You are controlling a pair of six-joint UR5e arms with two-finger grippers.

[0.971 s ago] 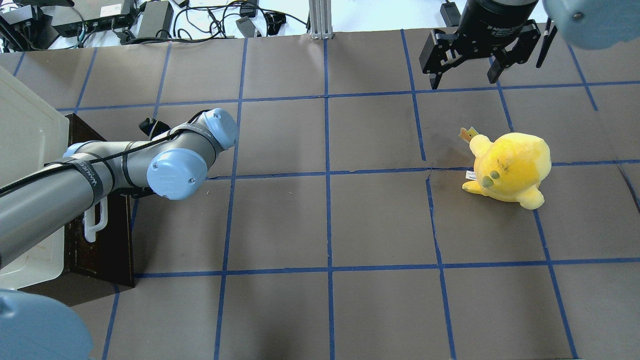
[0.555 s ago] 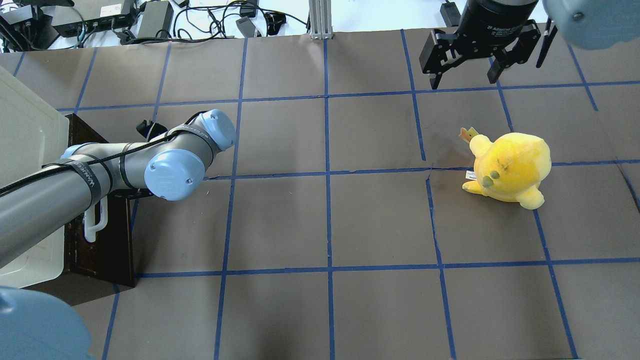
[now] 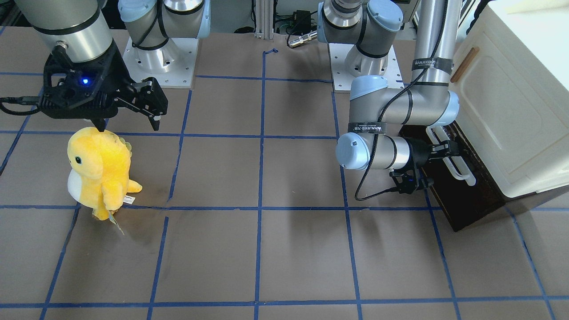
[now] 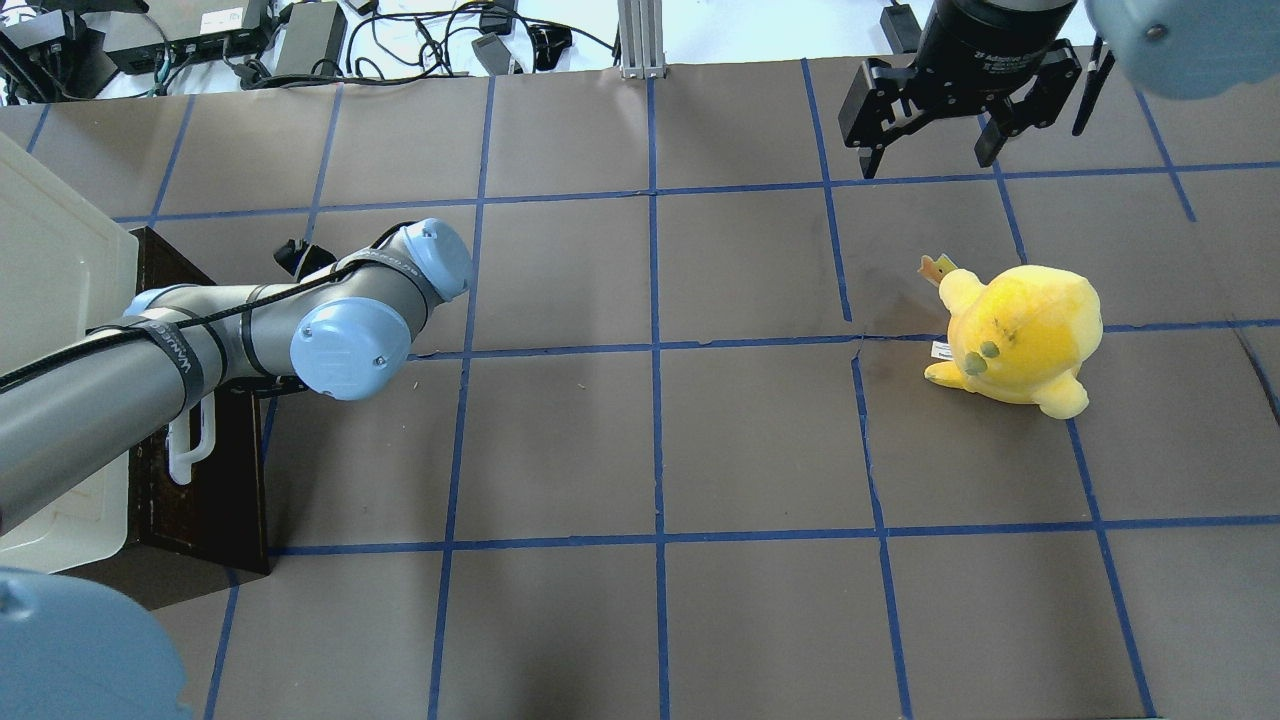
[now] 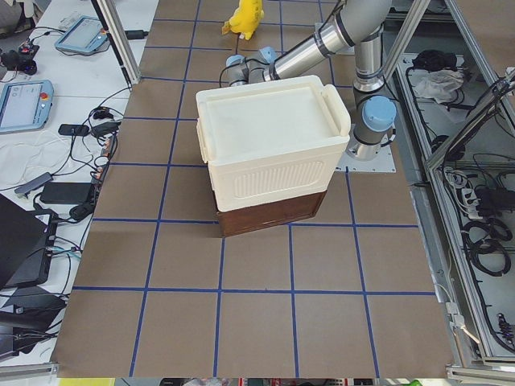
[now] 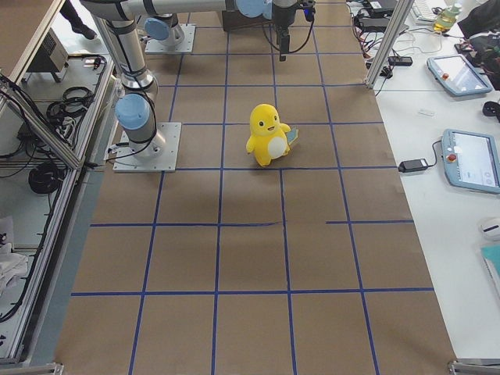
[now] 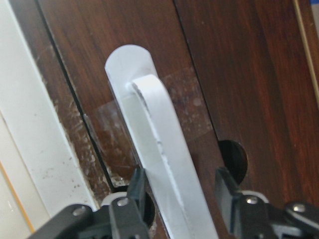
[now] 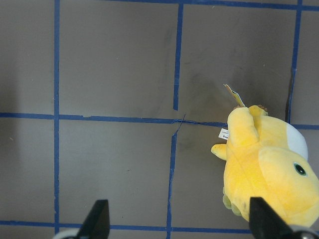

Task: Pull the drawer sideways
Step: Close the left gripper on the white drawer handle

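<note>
The drawer (image 3: pixel 462 195) has a dark brown wood front with a long white bar handle (image 3: pixel 453 162), under a cream cabinet (image 3: pixel 511 111). None of its inner sides show. My left gripper (image 3: pixel 448 149) is at the handle. In the left wrist view the gripper (image 7: pixel 179 191) is open, with its fingers (image 7: pixel 137 189) on either side of the handle (image 7: pixel 159 134) against the front (image 7: pixel 239 74). In the overhead view the arm hides it; the drawer (image 4: pixel 215 490) and part of the handle (image 4: pixel 190 450) show. My right gripper (image 4: pixel 927 160) is open and empty, raised far away.
A yellow plush toy (image 4: pixel 1020 335) stands on the brown gridded table below the right gripper (image 3: pixel 129 122); it also shows in the right wrist view (image 8: pixel 269 169). The cream cabinet has a door with a small brown handle (image 3: pixel 464 64). Cables and boxes lie beyond the table's far edge.
The left arm's wrist has shifted only very slightly near the drawer. The drawer front, the right arm and the plush toy have not moved.
</note>
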